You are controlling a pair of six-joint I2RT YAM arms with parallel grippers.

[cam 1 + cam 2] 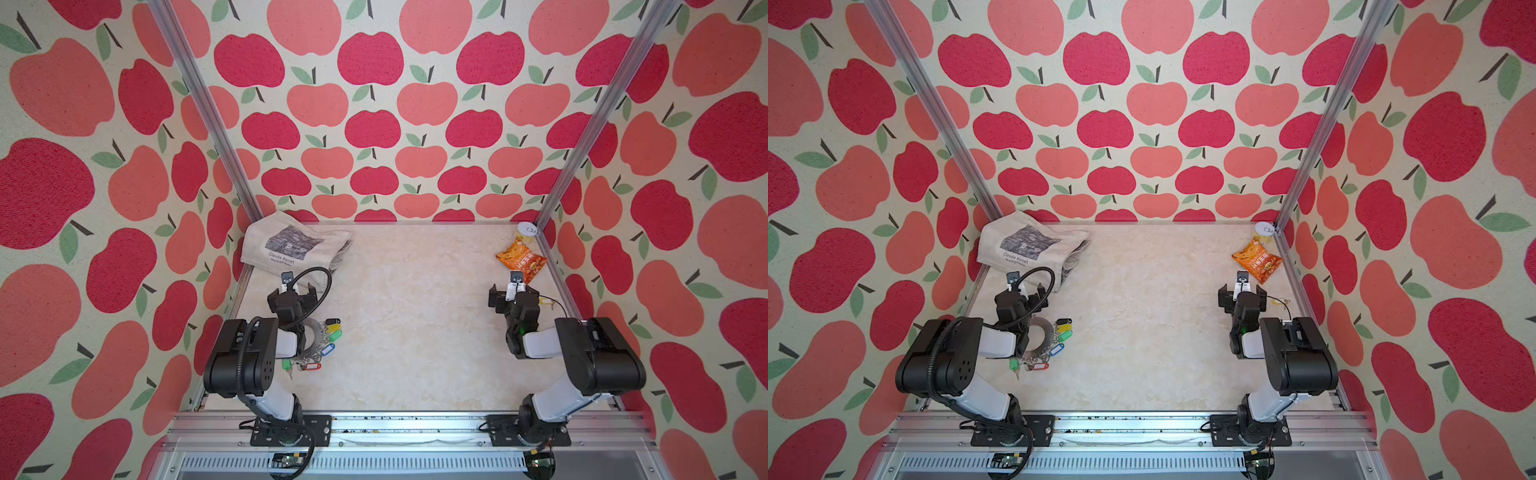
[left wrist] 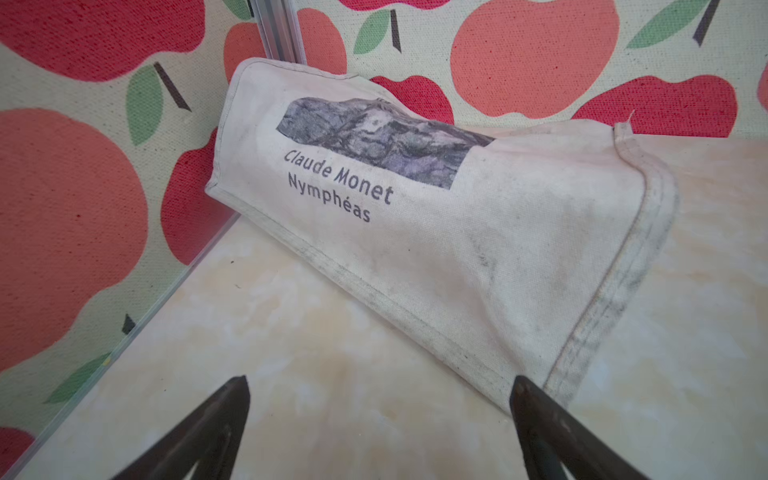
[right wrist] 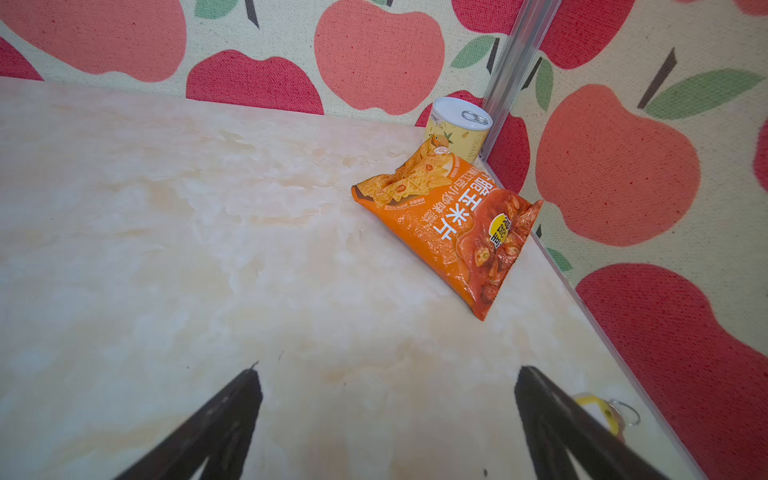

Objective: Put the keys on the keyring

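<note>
- Right wrist view showed the right gripper point(image 3: 388, 370) with its jaws wide apart and nothing between them, only bare table point(image 3: 208, 249).
- Just outside one finger lay a loose yellow-tagged key point(image 3: 590, 404), partly hidden by that finger, close to the table's right edge.
- Its wire ring pointed toward that edge, so I judged the long axis to run crosswise to the open jaws' reach. It was too small to be sure.
- Farther out, an orange snack bag point(image 3: 449, 224) and a can point(image 3: 457, 129) sat in the far right corner.
- The left gripper point(image 2: 380, 379) also stood spread and empty, facing a tote bag point(image 2: 415, 249) in the far left corner.
- In both top views the keyring point(image 1: 316, 332) lay near the left edge, partly under the left arm, on the front-edge side of its jaws, with tagged keys point(image 1: 332, 332) around its rim.
- By my reckoning the right arm was far nearer the loose key. It would have to swing outward toward the right edge.
</note>
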